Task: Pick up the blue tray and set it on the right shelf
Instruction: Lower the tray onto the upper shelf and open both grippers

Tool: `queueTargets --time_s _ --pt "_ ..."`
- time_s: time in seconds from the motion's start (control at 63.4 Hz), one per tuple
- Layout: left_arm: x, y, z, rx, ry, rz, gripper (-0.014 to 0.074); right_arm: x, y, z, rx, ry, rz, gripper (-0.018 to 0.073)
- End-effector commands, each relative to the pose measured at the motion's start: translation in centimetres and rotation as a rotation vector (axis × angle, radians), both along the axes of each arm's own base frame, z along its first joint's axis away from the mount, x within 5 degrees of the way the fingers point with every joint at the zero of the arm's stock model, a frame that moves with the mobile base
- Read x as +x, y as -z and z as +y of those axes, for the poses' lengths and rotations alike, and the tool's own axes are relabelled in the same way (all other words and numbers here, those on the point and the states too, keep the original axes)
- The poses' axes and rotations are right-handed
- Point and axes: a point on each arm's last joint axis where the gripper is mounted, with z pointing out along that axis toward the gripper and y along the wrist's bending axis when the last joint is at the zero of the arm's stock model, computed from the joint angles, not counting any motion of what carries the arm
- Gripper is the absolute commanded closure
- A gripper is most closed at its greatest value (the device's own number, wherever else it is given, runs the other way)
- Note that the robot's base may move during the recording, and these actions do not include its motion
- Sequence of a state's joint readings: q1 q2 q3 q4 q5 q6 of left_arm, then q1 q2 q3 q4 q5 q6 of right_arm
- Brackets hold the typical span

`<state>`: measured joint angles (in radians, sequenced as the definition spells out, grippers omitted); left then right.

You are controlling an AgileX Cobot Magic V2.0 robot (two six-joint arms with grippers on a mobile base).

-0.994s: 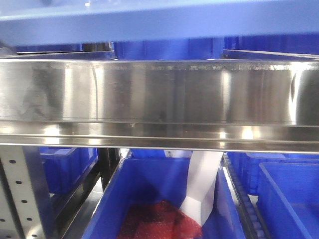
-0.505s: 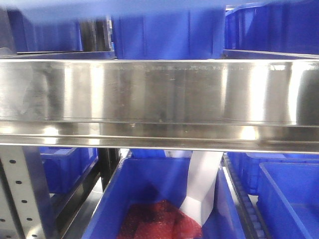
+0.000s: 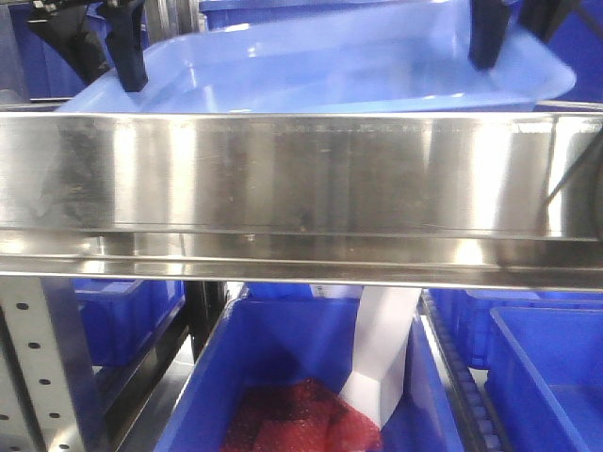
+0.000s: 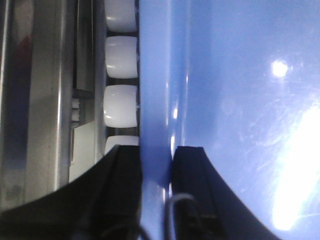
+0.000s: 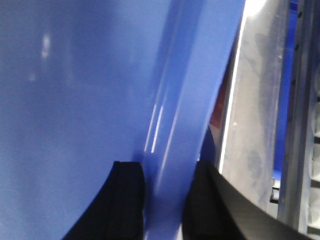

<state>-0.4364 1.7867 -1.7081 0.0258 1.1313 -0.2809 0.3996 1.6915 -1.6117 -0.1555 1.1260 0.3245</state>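
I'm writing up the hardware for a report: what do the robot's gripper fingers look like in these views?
The left gripper and right gripper each show two matte black fingers, broad at the base and tapering in a curve to flat, squared tips. No markings are visible. A thin grey cable loops near the left gripper's base. From the front, the fingers appear as dark tapered blades.

Right shelf (image 3: 57, 247): broad stainless front rail (image 3: 301, 174) ran the full width, on a perforated grey upright (image 3: 33, 367) below the rail's left end. Behind the rail, a row of white rollers (image 4: 121, 102) formed the shelf bed. Blue tray (image 3: 330, 71) sat just behind and above the rail, alongside the rollers; the rail hid whether its base touched them. Below the rail, a dark-blue bin (image 3: 283, 348) held red material (image 3: 301, 419) and a white sheet (image 3: 382, 348).
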Motion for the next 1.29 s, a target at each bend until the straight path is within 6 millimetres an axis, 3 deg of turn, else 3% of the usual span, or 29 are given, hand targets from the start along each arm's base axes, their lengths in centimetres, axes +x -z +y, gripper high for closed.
queueTargets --time_s 0.0,0.126,0.284,0.631,0.741,0.868,0.994,1.088,1.246,1.278 --pt "-0.7 -4.1 -1.2 -0.172 0.027 -0.159 0.0384 -0.5 -2.8 0.9 0.079 -0.077 -0.126 0.0251" --pt "-0.6 -4.2 -1.0 -0.174 0.022 -0.173 0.0194 -0.4 -2.8 0.7 0.059 -0.078 -0.139 -0.0057" --pt "-0.4 -4.2 -0.8 -0.159 0.018 -0.179 0.0079 -0.3 -2.8 0.4 0.012 -0.073 -0.148 -0.0039" --pt "-0.7 -4.1 -0.2 -0.09 0.024 -0.164 0.0081 -0.6 -3.2 -0.5 -0.067 -0.062 -0.152 -0.0039" --pt "-1.9 -5.6 0.0 -0.09 0.046 -0.186 0.0116 -1.7 -4.7 -0.7 -0.031 -0.061 -0.182 -0.0032" --pt "-4.4 -8.5 0.5 -0.079 0.103 -0.286 0.022 -4.1 -7.2 -1.5 0.027 -0.062 -0.243 0.0106" --pt "-8.1 -10.7 1.1 -0.09 0.156 -0.379 0.0371 -7.3 -9.1 -2.8 0.054 -0.069 -0.315 0.0348" --pt "-11.1 -10.8 1.8 -0.119 0.188 -0.43 0.049 -10.3 -9.7 -4.1 0.074 -0.081 -0.378 0.0525" --pt "-16.5 -9.5 3.9 -0.197 0.235 -0.543 0.0648 -15.5 -8.9 -6.3 0.109 -0.108 -0.499 0.0536" --pt "-17.5 -9.1 4.3 -0.212 0.242 -0.567 0.0642 -16.5 -8.5 -6.7 0.114 -0.118 -0.526 0.0536"
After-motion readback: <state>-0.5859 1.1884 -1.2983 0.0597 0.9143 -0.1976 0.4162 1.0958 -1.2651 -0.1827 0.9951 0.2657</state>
